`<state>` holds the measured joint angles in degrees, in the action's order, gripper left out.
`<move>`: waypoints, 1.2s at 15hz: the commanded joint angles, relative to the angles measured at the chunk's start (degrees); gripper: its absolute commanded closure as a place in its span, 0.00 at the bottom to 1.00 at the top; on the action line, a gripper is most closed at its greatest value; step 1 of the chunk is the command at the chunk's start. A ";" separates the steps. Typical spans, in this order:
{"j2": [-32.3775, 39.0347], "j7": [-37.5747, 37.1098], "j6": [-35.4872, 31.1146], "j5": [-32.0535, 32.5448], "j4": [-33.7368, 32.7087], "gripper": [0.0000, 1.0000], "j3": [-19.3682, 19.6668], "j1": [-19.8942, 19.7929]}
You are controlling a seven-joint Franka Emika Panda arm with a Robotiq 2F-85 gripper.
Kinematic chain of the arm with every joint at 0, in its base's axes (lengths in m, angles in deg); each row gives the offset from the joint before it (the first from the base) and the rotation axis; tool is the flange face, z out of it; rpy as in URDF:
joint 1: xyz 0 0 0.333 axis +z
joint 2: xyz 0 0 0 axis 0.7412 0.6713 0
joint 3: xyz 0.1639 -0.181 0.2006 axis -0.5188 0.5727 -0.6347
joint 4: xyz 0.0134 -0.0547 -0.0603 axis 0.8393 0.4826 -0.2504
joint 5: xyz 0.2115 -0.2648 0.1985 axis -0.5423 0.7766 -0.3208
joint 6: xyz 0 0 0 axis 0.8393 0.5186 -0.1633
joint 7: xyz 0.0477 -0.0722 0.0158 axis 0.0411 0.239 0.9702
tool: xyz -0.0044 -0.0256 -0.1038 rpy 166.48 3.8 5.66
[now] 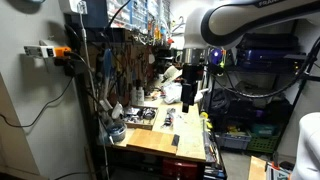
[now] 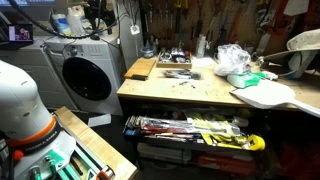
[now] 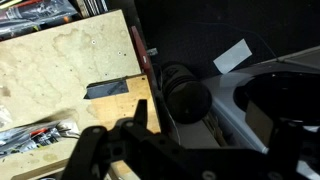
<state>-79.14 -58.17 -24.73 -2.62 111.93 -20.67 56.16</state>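
Jaws spread wide fill the wrist view's bottom edge; a black roll (image 3: 185, 95) lies straight above them in frame, just right of the table (image 3: 60, 60).

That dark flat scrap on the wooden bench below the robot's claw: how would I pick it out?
In the wrist view, find the pale plywood workbench and follow its top to the edge beside the dark drop. There lies a dark grey flat piece, tapering to a point. Unlike the jumbled tools at lower left, it lies alone on bare wood.
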 commanded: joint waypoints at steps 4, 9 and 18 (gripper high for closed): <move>0.03 0.22 0.20 -0.26 -0.16 0.00 -0.55 -0.65; -0.06 0.71 -0.89 -0.14 -0.10 0.00 -0.15 -0.91; 1.08 4.71 -7.32 0.21 3.36 0.00 13.13 -13.02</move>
<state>-78.63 -56.24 -29.41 -2.15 112.84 -11.27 46.24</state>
